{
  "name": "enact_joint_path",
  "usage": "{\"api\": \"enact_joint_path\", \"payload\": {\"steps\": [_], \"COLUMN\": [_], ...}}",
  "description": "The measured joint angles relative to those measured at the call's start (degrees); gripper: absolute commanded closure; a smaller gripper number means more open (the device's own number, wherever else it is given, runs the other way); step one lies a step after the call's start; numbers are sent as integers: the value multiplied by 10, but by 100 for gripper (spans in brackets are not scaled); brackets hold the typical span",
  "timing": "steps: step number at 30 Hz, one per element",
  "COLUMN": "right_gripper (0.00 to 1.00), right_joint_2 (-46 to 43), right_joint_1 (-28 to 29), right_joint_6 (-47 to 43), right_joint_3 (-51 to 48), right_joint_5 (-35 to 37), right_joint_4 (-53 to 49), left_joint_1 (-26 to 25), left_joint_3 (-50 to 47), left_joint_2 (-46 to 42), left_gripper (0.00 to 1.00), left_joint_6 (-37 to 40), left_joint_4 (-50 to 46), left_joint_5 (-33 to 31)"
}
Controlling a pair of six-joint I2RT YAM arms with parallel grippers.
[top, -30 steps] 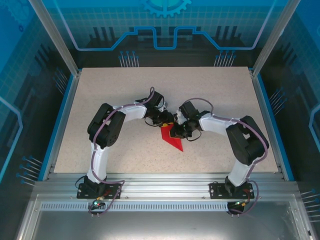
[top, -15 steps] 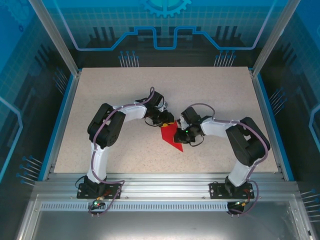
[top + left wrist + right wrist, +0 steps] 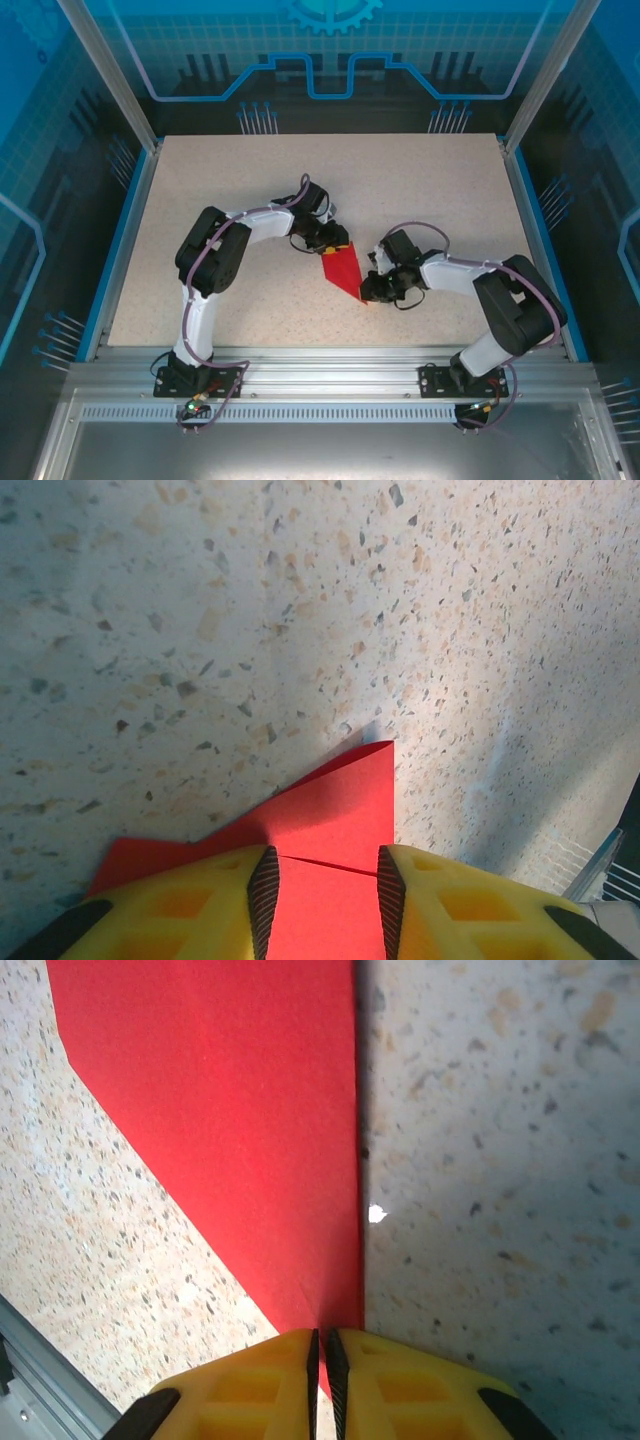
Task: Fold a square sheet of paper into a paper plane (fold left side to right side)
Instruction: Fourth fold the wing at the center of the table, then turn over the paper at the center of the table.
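Fingers [image 3: 250,1380] of the right tool [image 3: 321,1340] are pressed almost together, pressing down on the pointed tip of the folded red paper [image 3: 230,1110]. The left tool [image 3: 322,870] is parted, its fingers on top of the paper's wide end. The paper lies flat on the speckled counter [image 3: 440,190], mid-counter between the arms.

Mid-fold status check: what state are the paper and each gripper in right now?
paper: folded into a pointed shape, lying flat.
left gripper: open, fingers on top of the paper's wide end.
right gripper: nearly shut, on the paper's pointed tip.
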Motion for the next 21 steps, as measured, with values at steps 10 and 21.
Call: {"api": "enact_joint_path", "payload": {"steps": [10, 21], "right_gripper": [61, 43], "right_joint_2": [-113, -160], "right_joint_1": [-27, -79], "right_joint_6": [-52, -118], "right_joint_3": [-17, 3], "right_joint_5": [-9, -37], "right_joint_4": [-82, -34], "left_joint_1": [7, 52], "left_joint_3": [11, -102], "left_joint_2": [-37, -189], "left_gripper": [37, 35], "left_joint_6": [13, -4], "left_joint_4": [-30, 28], "left_joint_5": [1, 10]}}
